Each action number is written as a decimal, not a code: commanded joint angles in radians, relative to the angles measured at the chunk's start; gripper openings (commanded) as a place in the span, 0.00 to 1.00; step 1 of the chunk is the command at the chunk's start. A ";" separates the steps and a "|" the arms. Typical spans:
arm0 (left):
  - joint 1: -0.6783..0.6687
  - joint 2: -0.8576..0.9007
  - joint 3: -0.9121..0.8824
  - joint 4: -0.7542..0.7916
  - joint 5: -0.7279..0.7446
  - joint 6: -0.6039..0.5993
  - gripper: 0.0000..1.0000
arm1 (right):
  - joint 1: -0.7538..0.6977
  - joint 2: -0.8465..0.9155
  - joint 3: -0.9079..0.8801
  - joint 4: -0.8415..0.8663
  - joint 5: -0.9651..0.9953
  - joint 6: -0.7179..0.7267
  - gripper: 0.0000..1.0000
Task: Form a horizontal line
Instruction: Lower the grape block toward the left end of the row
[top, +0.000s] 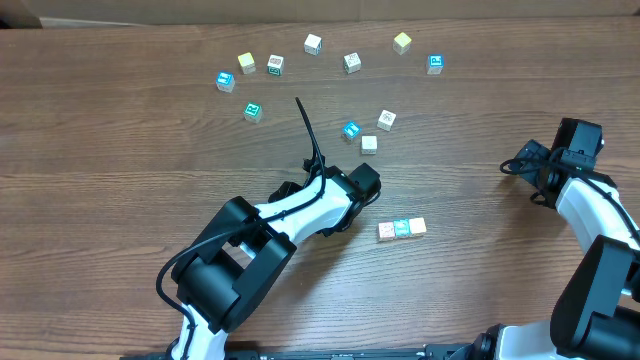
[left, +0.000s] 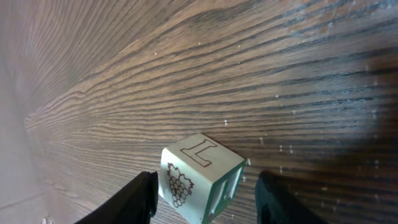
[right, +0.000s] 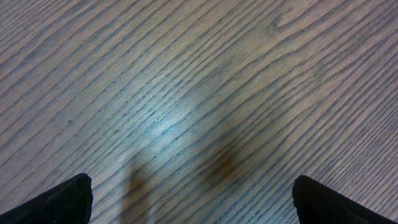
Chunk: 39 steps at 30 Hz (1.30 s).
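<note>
While all jaws gape, a pale wooden cube (left: 198, 163) sits between the left pair (left: 207, 194).

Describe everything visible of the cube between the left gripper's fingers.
The cube looks like pale greenish-white painted wood. Its top bears an outlined L, its left face a bunch of grapes, its right face raised green bars. It stands with one vertical edge toward the camera, between the open fingers of the left gripper, a gap on each side. Its base is just in frame.
</note>
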 joint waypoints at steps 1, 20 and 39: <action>-0.001 0.014 0.015 0.002 0.006 -0.019 0.43 | -0.002 0.001 0.006 0.006 0.003 0.003 1.00; 0.101 0.011 0.187 -0.126 0.266 0.072 0.59 | -0.002 0.001 0.006 0.006 0.003 0.003 1.00; 0.297 0.011 0.170 -0.120 0.532 0.304 0.49 | -0.002 0.001 0.006 0.006 0.003 0.003 1.00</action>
